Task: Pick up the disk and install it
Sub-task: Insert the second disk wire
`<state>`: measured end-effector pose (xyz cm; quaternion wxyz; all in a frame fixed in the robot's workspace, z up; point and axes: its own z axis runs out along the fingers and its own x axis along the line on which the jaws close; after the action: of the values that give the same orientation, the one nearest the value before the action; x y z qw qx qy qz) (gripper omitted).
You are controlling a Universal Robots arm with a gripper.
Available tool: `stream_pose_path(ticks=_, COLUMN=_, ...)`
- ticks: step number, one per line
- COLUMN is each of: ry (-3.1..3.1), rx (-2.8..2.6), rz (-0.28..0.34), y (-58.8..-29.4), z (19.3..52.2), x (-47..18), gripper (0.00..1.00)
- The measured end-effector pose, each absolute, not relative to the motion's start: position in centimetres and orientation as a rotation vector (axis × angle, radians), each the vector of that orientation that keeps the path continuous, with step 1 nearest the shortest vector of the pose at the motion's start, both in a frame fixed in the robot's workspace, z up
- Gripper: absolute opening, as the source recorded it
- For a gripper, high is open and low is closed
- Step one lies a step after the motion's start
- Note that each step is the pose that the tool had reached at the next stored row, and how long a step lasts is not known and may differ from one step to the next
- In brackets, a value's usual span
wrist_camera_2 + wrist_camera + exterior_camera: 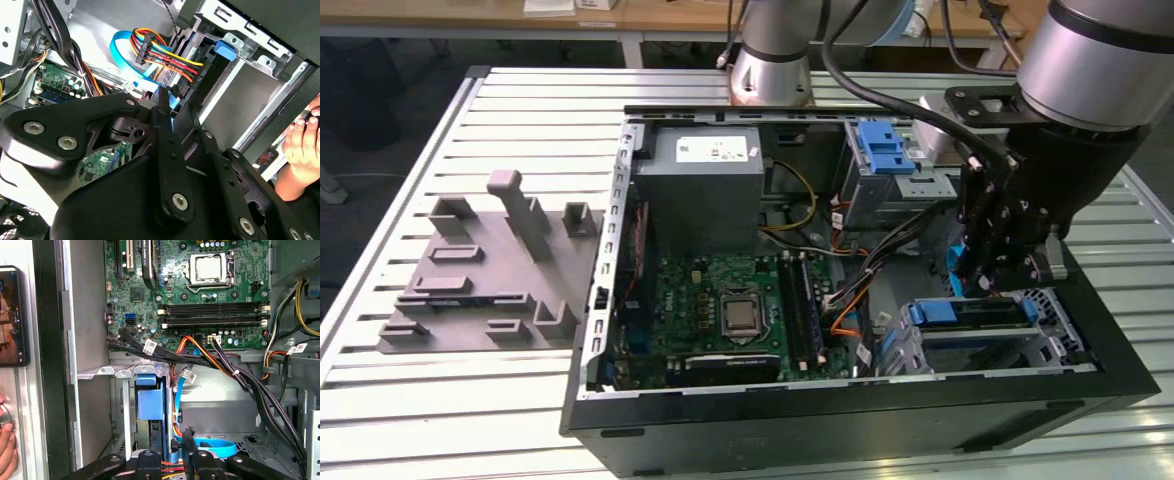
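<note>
Motherboard (727, 305) sits at the exterior view's left of the open case; rightward, the disk (967, 313) rests in the drive cage (1067, 330). Gripper (994, 285) hangs just above it, jaws narrow, apparently empty. Judged step: seating. Next move calls for checking that it is fully home.
</note>
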<state>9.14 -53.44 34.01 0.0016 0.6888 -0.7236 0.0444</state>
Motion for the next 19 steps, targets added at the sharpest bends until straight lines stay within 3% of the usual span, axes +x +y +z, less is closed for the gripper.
stream_pose_path(ticks=19, ry=-2.271, rx=2.162, rz=0.139, y=-53.44, z=34.36, x=9.09, gripper=0.31)
